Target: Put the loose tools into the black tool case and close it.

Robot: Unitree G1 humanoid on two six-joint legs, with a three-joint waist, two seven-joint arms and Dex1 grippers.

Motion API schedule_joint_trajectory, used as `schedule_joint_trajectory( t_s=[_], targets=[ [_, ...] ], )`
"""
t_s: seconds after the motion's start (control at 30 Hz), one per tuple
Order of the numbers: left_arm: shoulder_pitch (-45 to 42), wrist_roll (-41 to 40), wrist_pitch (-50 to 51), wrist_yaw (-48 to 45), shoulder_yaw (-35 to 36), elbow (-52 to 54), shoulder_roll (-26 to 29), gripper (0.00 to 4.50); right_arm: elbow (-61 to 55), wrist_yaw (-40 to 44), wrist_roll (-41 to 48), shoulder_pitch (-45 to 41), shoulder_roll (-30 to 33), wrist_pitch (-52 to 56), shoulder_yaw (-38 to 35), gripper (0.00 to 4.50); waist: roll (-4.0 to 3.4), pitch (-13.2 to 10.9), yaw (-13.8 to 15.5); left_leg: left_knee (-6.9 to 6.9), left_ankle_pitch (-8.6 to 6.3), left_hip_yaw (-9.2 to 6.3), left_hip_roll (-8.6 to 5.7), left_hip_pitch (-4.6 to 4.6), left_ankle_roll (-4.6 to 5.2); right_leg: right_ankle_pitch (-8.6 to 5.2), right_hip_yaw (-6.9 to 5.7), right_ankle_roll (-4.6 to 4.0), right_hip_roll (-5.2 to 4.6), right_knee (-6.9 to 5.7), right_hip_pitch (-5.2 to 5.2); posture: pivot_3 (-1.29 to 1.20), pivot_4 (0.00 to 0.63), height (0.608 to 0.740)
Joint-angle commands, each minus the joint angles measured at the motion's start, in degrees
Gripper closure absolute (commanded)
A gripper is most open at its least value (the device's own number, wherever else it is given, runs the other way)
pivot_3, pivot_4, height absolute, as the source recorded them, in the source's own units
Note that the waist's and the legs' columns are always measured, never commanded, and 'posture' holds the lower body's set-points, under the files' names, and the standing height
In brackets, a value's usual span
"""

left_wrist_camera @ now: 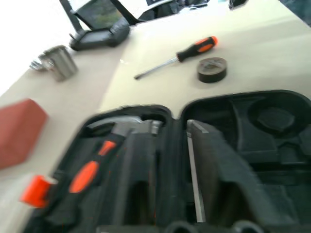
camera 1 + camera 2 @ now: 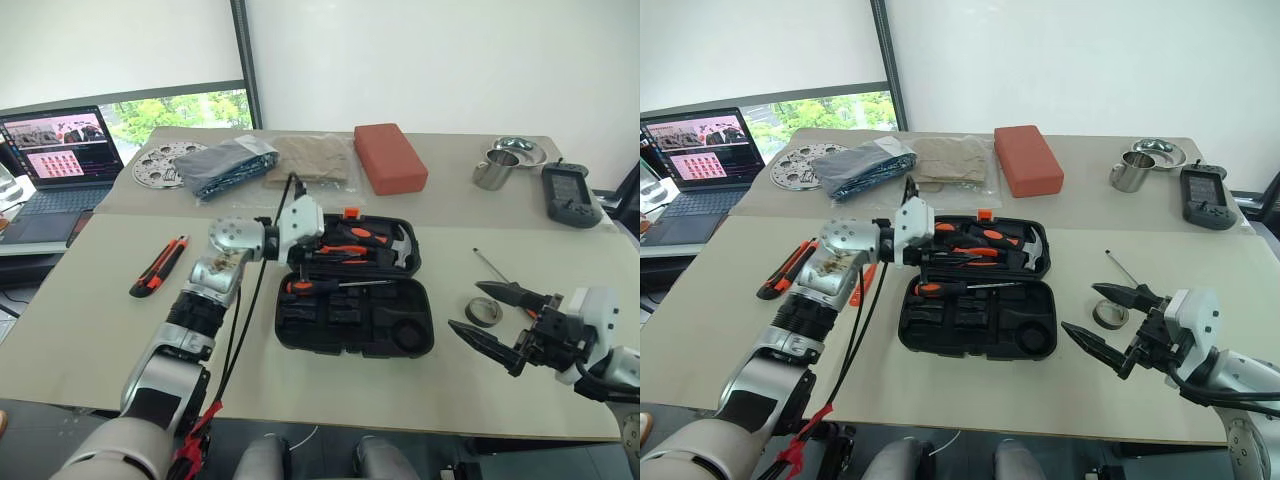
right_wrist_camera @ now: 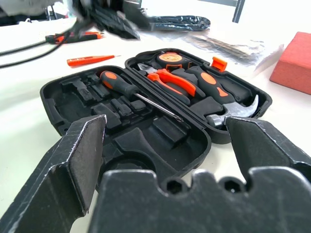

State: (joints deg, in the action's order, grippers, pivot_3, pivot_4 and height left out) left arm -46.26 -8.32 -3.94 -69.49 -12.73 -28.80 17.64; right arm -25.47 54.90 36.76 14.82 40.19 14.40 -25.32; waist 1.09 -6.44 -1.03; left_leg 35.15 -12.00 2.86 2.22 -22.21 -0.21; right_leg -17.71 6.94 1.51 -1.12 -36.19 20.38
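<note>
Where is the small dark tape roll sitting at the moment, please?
In the left eye view, the tape roll lies on the table's right side, between the open tool case and the right tool.

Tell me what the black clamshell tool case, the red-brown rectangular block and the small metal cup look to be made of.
Black clamshell tool case: looks like moulded plastic, matte, with tool-shaped recesses pressed into it. Red-brown rectangular block: dull, even surface with rounded edges, possibly foam or rubber; the look leaves it open. Small metal cup: shiny silver with bright reflections, probably stainless steel.
</note>
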Motion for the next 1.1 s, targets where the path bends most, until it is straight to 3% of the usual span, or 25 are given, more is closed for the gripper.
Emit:
schedule_joint_trajectory(
  t_s=[0.03, 0.33, 0.73, 0.93, 1.1],
  targets=[
    [-0.76, 1.54, -3.12, 0.29, -0.57, -4.66, -0.88, 4.44, -2.33, -0.18, 1.36, 0.73, 0.54, 0.18, -2.20, 0.00, 0.04, -0.02, 0.06, 0.01, 0.00, -0.03, -0.02, 0.00, 0.00, -0.01, 0.01, 0.01, -0.01, 0.01, -0.01, 0.00, 0.150, 0.740],
    [-1.29, 6.71, -6.83, -2.95, -4.25, -11.77, -0.29, 4.44, -2.87, -0.50, 1.94, 1.57, 0.84, 0.40, -2.99, 0.00, 0.08, -0.05, 0.15, 0.04, 0.00, -0.29, -0.17, -0.11, 0.01, -0.04, 0.01, 0.07, -0.02, 0.03, -0.02, 0.00, 0.150, 0.740],
    [-4.02, 11.91, -10.45, 2.11, -5.20, -20.74, -1.63, 4.44, -3.33, -0.57, 1.87, 2.43, 0.52, 0.27, -3.39, 0.00, 0.09, -0.05, 0.12, 0.12, 0.10, -0.54, -0.29, -0.05, 0.16, -0.18, 0.01, 0.33, -0.03, -0.09, -0.16, 0.00, 0.150, 0.740],
    [-4.76, 9.36, -8.57, 0.26, -2.87, -25.52, -3.90, 4.44, -3.26, -0.42, 1.83, 2.26, 0.84, 0.45, -3.26, 0.00, -0.01, 0.02, 0.24, 0.16, 0.11, -0.60, -0.33, -0.04, 0.17, -0.22, -0.01, 0.40, -0.05, -0.11, -0.21, 0.00, 0.150, 0.740],
    [-5.93, 1.84, -5.85, -3.86, 3.09, -21.82, -5.26, 4.44, -3.28, -0.18, 2.08, 2.74, 1.04, 0.61, -3.93, 0.00, 0.00, 0.00, 0.22, 0.17, 0.11, -0.62, -0.36, -0.11, 0.17, -0.23, -0.02, 0.43, -0.06, -0.11, -0.17, 0.00, 0.150, 0.740]
  ],
)
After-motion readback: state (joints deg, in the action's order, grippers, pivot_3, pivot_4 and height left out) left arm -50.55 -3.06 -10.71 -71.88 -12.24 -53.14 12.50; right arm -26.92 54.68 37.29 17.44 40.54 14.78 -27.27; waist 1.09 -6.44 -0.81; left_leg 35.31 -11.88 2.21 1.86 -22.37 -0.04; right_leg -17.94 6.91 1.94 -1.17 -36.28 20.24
